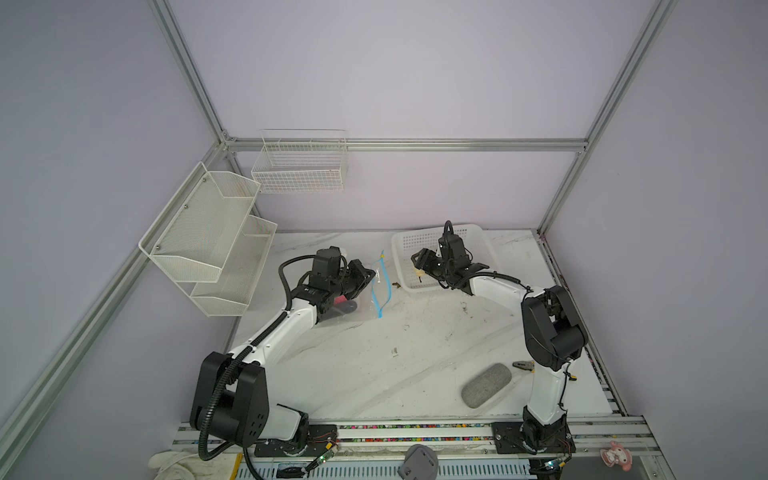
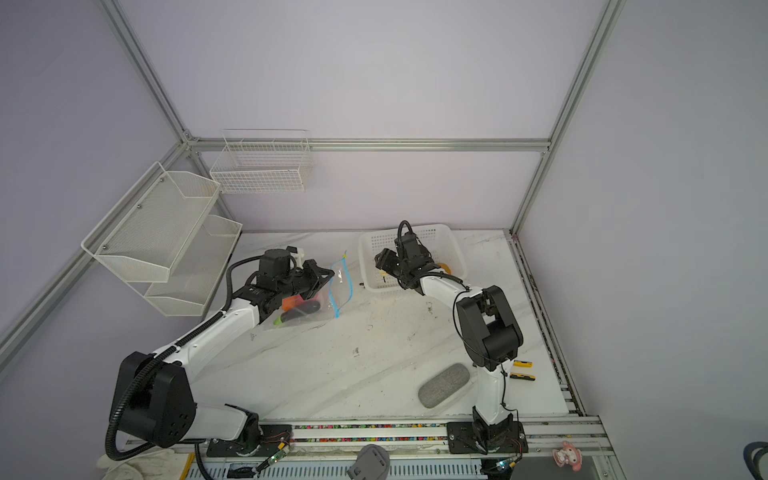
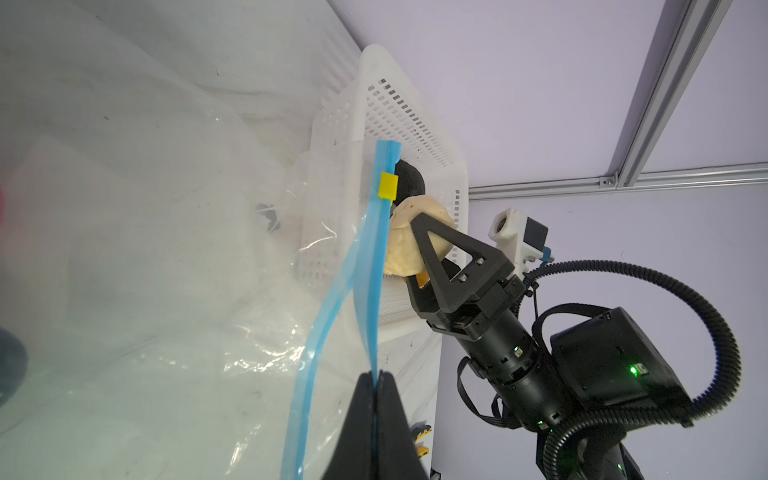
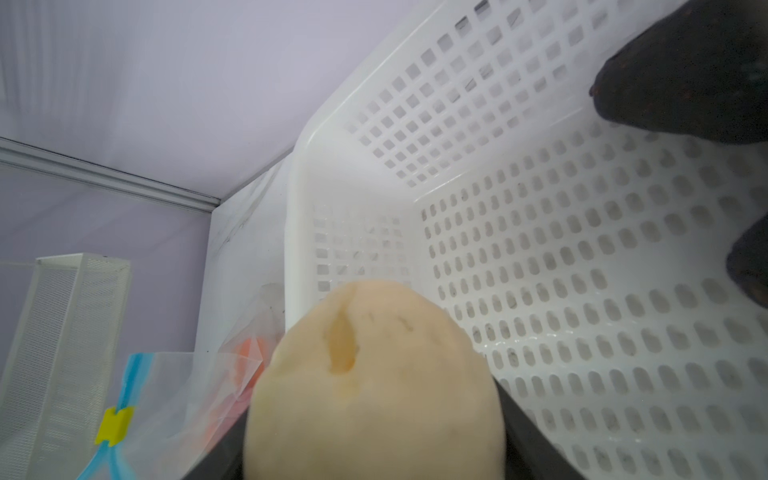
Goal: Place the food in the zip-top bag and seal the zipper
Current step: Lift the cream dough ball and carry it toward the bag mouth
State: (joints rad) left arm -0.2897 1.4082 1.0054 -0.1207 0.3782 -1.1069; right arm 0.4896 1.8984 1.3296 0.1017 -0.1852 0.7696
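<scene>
The clear zip-top bag lies on the table's left side, with an orange food and a black food inside it. My left gripper is shut on one lip of the light blue zipper, holding the mouth apart. The yellow tab sits near the strip's far end. Over the white basket's left edge, my right gripper is shut on a cream food. The cream food hangs close to the bag's mouth. Black food lies in the basket.
A grey oval pad and yellow-handled pliers lie at the front right by the right arm's base. A white mesh shelf and a wire basket hang on the left and back walls. A small dark bit lies between bag and basket.
</scene>
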